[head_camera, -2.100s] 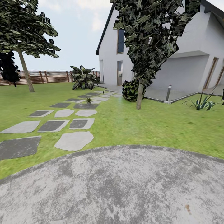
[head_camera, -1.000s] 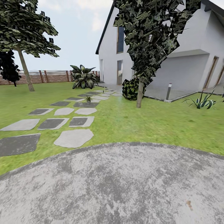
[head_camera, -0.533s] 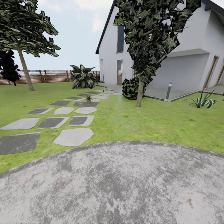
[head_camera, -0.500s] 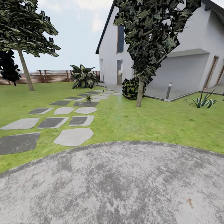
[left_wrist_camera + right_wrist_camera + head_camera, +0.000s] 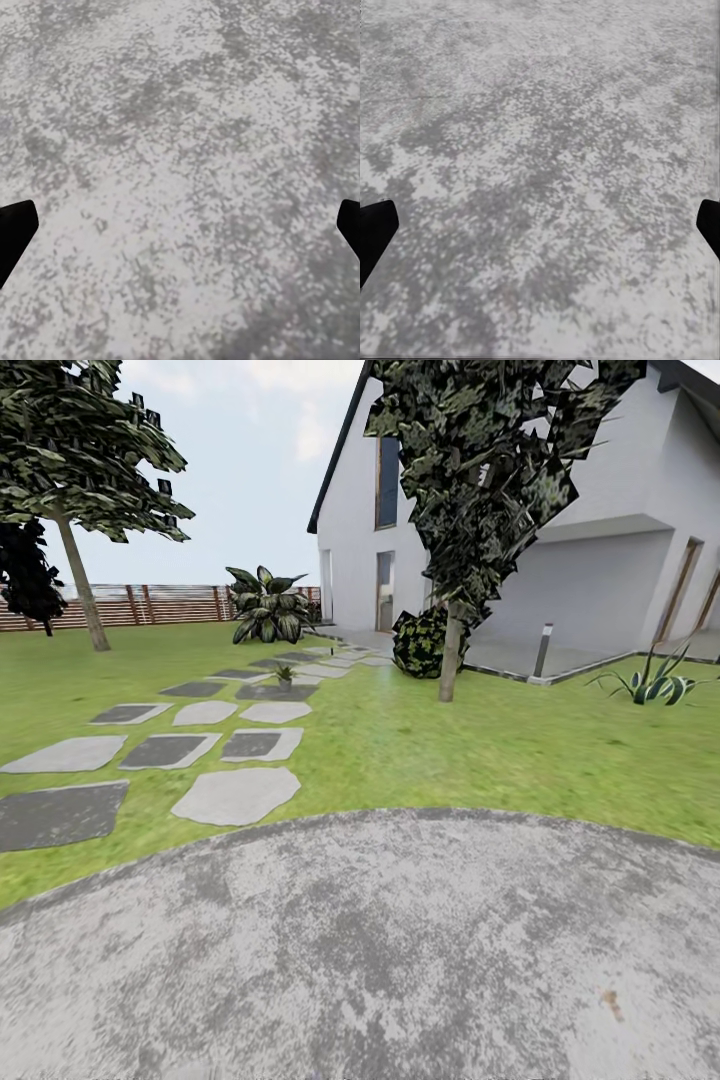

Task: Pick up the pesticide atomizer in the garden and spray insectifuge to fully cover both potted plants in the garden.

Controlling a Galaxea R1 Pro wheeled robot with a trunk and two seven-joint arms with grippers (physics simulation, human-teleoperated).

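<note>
the garden's lawn (image 5: 420, 745) spreads ahead, the round grey patio (image 5: 380, 950) at six o'clock, stepping stones (image 5: 237, 796) running toward eleven o'clock. one potted plant (image 5: 285, 676) sits small among the far stones at eleven o'clock. over mottled paving the left gripper (image 5: 180, 229) and right gripper (image 5: 540, 225) hang with jaws spread wide, pinching nothing.

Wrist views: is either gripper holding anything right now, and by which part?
Nothing is held. The left gripper and the right gripper both have their fingertips spread wide apart, with bare grey patio paving between them.
</note>
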